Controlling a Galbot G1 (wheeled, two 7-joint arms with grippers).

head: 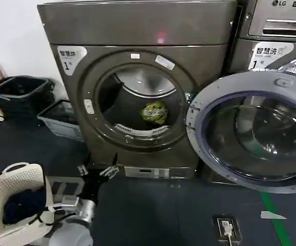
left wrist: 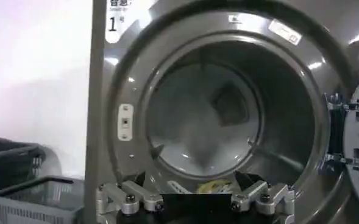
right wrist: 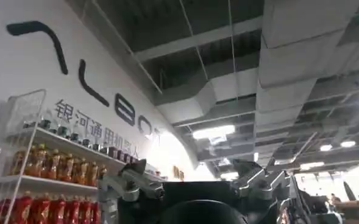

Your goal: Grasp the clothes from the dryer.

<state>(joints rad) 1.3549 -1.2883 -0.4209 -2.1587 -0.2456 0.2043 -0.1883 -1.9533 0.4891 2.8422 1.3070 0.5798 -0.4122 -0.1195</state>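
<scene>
Dryer (head: 138, 77) as landmark: door (head: 250, 133) swung wide beside porthole. Clothes (head: 154, 113) lie low inside drum, toward door side. Our left gripper (head: 98, 171) below and outside porthole, fingers spread, holding nothing. Right gripper (right wrist: 194, 182) points at ceiling, away from dryer, fingers apart, idle. We judge: lift left gripper over porthole lip, aim toward wad, stay spread until fabric sits between fingers.
</scene>
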